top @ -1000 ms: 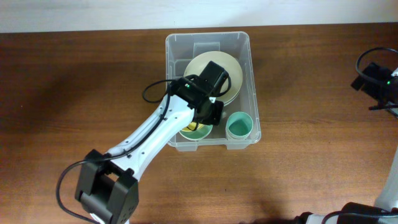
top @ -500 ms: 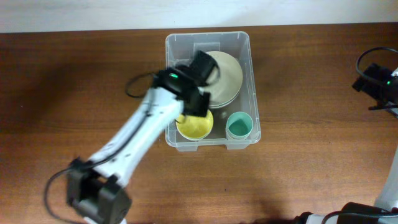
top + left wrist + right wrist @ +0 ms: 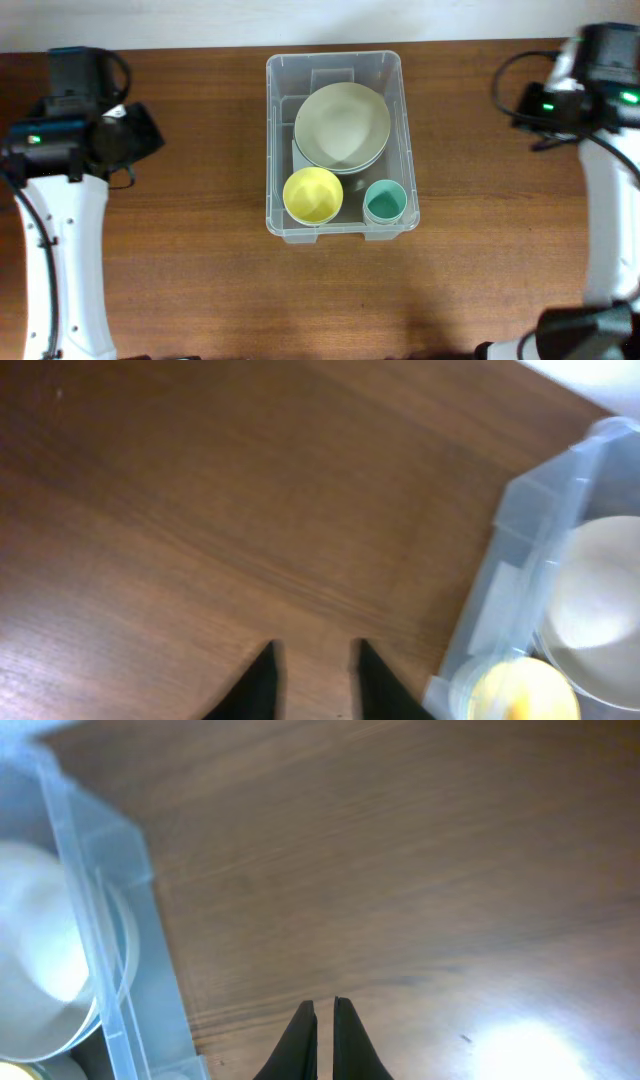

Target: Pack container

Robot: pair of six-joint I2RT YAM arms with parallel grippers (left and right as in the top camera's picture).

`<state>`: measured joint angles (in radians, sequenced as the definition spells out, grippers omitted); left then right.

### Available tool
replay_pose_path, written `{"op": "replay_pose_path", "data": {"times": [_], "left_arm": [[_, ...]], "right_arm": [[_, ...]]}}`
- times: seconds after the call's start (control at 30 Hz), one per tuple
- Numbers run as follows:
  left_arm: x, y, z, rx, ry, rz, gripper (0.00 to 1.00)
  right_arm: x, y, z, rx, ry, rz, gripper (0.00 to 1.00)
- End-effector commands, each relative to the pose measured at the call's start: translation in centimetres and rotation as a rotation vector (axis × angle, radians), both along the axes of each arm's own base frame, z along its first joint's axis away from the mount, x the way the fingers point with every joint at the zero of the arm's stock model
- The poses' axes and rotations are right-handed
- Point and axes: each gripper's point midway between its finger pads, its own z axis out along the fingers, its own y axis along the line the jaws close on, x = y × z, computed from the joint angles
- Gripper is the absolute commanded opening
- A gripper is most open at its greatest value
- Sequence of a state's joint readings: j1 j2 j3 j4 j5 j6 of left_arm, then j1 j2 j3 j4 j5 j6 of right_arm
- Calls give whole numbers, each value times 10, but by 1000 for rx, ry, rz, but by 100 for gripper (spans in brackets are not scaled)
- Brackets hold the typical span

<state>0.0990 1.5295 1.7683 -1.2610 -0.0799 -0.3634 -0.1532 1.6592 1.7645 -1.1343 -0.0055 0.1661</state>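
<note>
Left pincer (image 3: pixel 315 646) withdrew, released; right pincer (image 3: pixel 323 1005) seemingly clenched; container (image 3: pixel 334 57) lies lengthwise front-to-back.

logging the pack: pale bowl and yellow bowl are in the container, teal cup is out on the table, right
No: the teal cup is also inside the container, beside the yellow bowl, as the overhead view shows. The pale bowl is there too.
</note>
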Motion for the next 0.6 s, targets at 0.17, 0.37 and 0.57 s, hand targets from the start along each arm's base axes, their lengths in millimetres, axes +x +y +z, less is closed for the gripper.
{"op": "replay_pose_path", "data": {"times": [0.17,0.37,0.57], "left_arm": [[-3,7,-29,-80,76,24,11],[-3,7,-36,-82,88,24,11],[-1,7,-35,-80,79,24,11]], "right_arm": [[50,74,-90,-7,148,232,4],[55,132,-135,53,218,434,4],[58,165,-138,64,185,584,4]]}}
